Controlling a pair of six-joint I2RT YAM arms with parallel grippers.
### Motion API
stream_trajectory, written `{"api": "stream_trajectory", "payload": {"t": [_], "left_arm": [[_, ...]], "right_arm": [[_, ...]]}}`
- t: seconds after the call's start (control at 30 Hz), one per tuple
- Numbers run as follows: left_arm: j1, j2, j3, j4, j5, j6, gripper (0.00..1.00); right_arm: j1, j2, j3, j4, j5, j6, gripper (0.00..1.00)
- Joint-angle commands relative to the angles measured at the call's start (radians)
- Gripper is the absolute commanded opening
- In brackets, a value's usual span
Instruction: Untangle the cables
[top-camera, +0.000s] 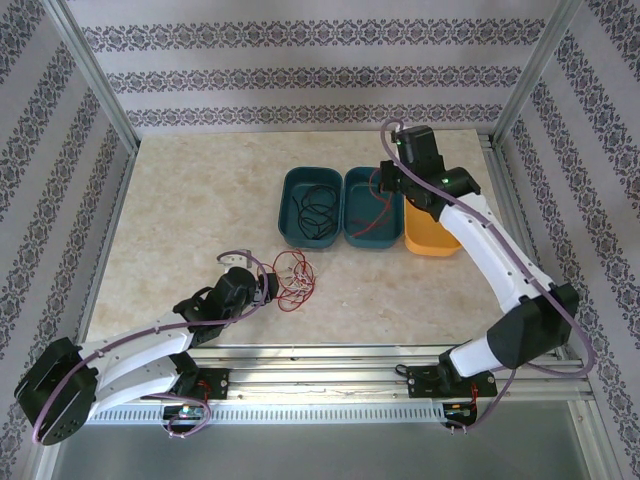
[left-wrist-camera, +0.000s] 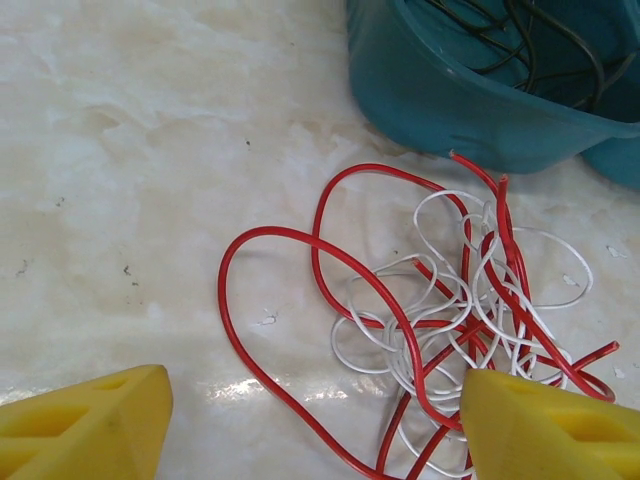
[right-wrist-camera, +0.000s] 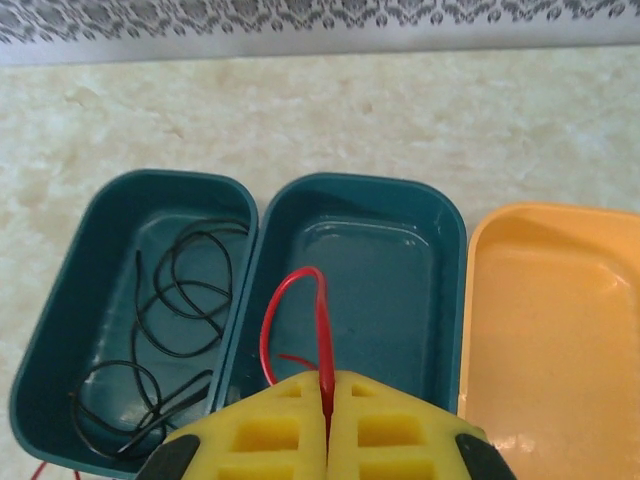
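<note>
From above, a tangle of red and white cables (top-camera: 295, 278) lay on the table (top-camera: 180, 220) near its near edge, about midway along. The left gripper (top-camera: 268, 288) sat just beside the tangle, on its left, and this arm was much the nearer one. Toward the far edge stood three bins in a row: a left teal bin (top-camera: 286, 200) with a black cable (top-camera: 315, 212) in it, a middle teal bin (top-camera: 350, 205) and an orange bin (top-camera: 432, 242). The right gripper (top-camera: 385, 188) hung over the middle one. In the left wrist view, the left gripper (left-wrist-camera: 320, 440) had its jaws wide apart and held nothing. The tangle (left-wrist-camera: 450, 310) lay straight ahead and off toward its right finger, strands running under that tip, so the coming grasp likely turned on shifting that way. In the right wrist view, the right gripper (right-wrist-camera: 328, 420) was clamped on a red cable (right-wrist-camera: 322, 330) looped above the middle teal bin (right-wrist-camera: 445, 290).
</note>
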Motion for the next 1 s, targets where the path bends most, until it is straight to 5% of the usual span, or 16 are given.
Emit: {"api": "stream_trajectory", "payload": {"t": [0.0, 0.73, 0.97], "left_arm": [[0.011, -0.023, -0.003, -0.046, -0.031, -0.012, 0.8], [0.014, -0.076, -0.014, -0.089, -0.045, -0.016, 0.9], [0.017, -0.088, -0.02, -0.098, -0.052, -0.018, 0.95]], "right_arm": [[-0.017, 0.039, -0.007, 0.029, 0.028, -0.006, 0.0], [-0.094, 0.448, 0.228, 0.03, 0.143, -0.075, 0.0], [-0.079, 0.489, 0.196, 0.011, 0.05, -0.05, 0.0]]}}
